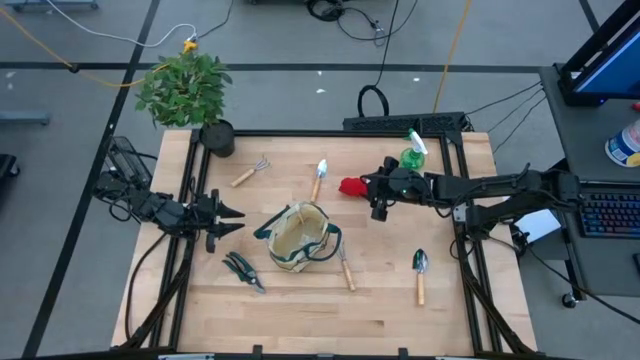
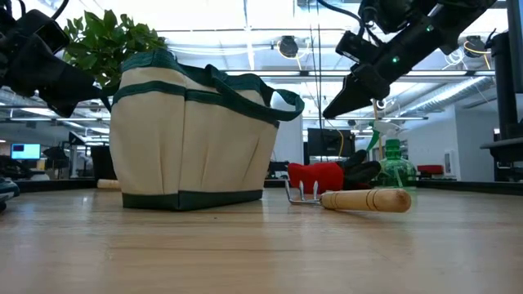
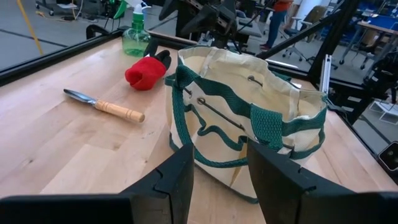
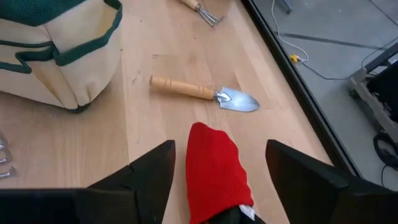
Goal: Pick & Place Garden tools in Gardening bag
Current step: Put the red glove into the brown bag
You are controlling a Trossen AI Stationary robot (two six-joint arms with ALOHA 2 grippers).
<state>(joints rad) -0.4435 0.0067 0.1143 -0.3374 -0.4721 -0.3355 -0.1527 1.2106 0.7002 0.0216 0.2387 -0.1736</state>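
The beige gardening bag (image 1: pixel 300 238) with green trim stands upright on its base at the table's middle; it also shows in the low view (image 2: pixel 192 135). My left gripper (image 1: pixel 226 220) hovers open just left of the bag (image 3: pixel 249 118). My right gripper (image 1: pixel 378 205) is open above the red-and-black gloves (image 1: pixel 352 186); its fingers stand well above a red glove (image 4: pixel 214 168) without touching it. The green spray bottle (image 1: pixel 412 155) stands behind the gloves. A trowel (image 1: pixel 319 178), a rake (image 1: pixel 250 172), black shears (image 1: pixel 243 270), a second trowel (image 1: pixel 420 272) and a wooden-handled rake (image 2: pixel 343 198) lie flat on the table.
A potted green plant (image 1: pixel 185 90) in a black pot (image 1: pixel 217 138) stands at the far left corner. A black frame (image 1: pixel 400 125) runs along the table's far edge. Bare wood lies along the near edge (image 1: pixel 320 320).
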